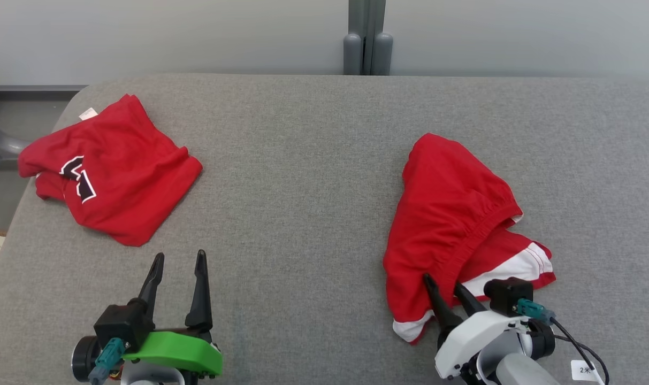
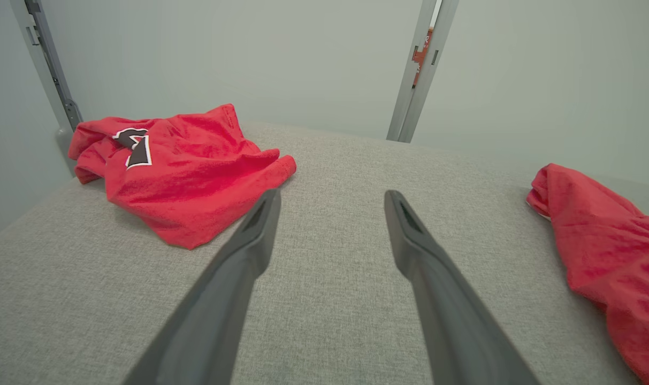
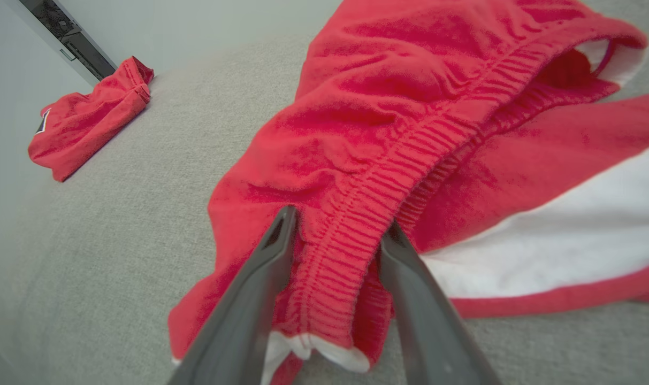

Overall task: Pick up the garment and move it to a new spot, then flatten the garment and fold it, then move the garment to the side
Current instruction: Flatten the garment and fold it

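The garment (image 1: 452, 214) is a pair of red shorts with white trim, lying crumpled on the right of the grey padded table (image 1: 303, 187). Its gathered elastic waistband (image 3: 356, 214) runs between the two fingers of my right gripper (image 1: 442, 282), which stand apart on either side of it at the garment's near edge (image 3: 340, 219). The cloth rests on the table. My left gripper (image 1: 179, 255) hovers open and empty over bare table at the lower left (image 2: 332, 193). The garment's edge (image 2: 608, 235) appears at the right of the left wrist view.
A second red garment (image 1: 115, 176) with a dark, white-edged print lies bunched at the table's far left corner (image 2: 180, 166) (image 3: 83, 123). A grey wall and a metal post (image 1: 367, 37) stand behind the table. The table's left edge drops off beside that second garment.
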